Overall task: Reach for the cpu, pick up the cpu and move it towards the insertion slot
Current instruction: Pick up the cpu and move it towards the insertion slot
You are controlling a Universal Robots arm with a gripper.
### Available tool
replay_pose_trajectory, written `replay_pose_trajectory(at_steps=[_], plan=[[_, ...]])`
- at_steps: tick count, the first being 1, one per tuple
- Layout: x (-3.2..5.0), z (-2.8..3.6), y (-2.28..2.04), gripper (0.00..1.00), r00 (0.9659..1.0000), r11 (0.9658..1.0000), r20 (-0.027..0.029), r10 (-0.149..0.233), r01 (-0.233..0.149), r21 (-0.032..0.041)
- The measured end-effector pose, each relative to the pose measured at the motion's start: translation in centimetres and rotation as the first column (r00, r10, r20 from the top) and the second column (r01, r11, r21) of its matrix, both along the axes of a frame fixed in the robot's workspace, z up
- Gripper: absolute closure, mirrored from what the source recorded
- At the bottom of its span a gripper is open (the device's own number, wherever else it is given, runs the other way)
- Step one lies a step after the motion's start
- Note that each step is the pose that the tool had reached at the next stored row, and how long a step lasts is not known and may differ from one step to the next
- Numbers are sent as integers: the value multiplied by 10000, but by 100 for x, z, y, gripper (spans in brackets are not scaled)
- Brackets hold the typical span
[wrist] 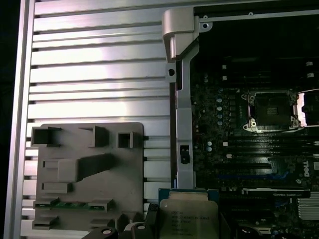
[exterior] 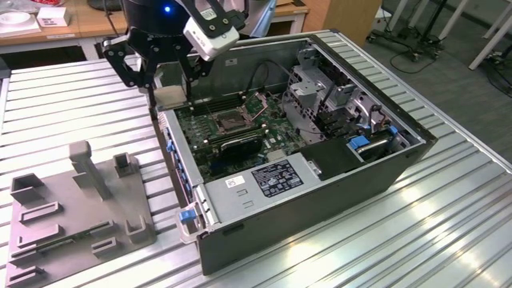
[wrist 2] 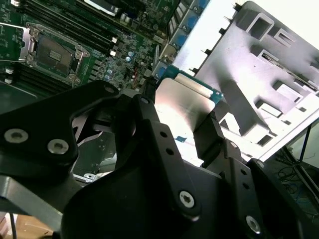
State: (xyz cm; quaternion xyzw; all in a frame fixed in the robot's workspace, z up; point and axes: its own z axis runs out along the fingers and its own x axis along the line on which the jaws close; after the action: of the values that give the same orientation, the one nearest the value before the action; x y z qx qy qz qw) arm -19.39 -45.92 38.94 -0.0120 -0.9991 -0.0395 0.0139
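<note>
My gripper (exterior: 169, 90) is shut on the cpu (exterior: 170, 96), a thin pale square chip held in the air over the case's wall on the exterior view's left. In both wrist views the cpu (wrist 2: 182, 105) (wrist: 188, 218) sits between the black fingers (wrist 2: 212, 132). The insertion slot (exterior: 229, 123) is a dark square socket with a silvery frame on the green motherboard. Its bracket is hinged up. It lies to the exterior view's right of the chip and lower down. Both wrist views show the slot (wrist 2: 54, 50) (wrist: 271, 110) uncovered, apart from the chip.
The open computer case (exterior: 320, 198) lies on its side on a ribbed metal table (exterior: 72, 102). A white-labelled power supply (exterior: 272, 177) and drive cages (exterior: 328, 96) fill its nearer and right-hand parts. A grey plastic tray (exterior: 80, 204) with recesses lies on the exterior view's left.
</note>
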Motion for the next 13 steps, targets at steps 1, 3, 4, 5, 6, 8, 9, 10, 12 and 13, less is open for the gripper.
replay_pose_trajectory(at_steps=[1, 3, 4, 5, 6, 8, 9, 10, 12, 13], plan=[[8, 0, 0, 46, 10000, 10000, 0, 0, 0, 0], [24, 0, 0, 46, 10000, 10000, 1, 0, 0, 0], [32, 0, 0, 46, 10000, 10000, 0, 0, 0, 0], [42, 0, 0, 46, 10000, 10000, 0, 0, 0, -1], [50, 0, 0, 46, 10000, 10000, 0, 0, 0, 0], [68, 0, 0, 46, 10000, 10000, 0, 0, 0, 0], [77, 0, 0, 46, 10000, 10000, 1, 0, 0, 0], [86, 0, 0, 46, 10000, 10000, 0, 0, 0, 0], [105, 0, 0, 46, 10000, 10000, 0, 0, 0, 0], [114, 0, 0, 46, 10000, 10000, 0, 0, 0, 0]])
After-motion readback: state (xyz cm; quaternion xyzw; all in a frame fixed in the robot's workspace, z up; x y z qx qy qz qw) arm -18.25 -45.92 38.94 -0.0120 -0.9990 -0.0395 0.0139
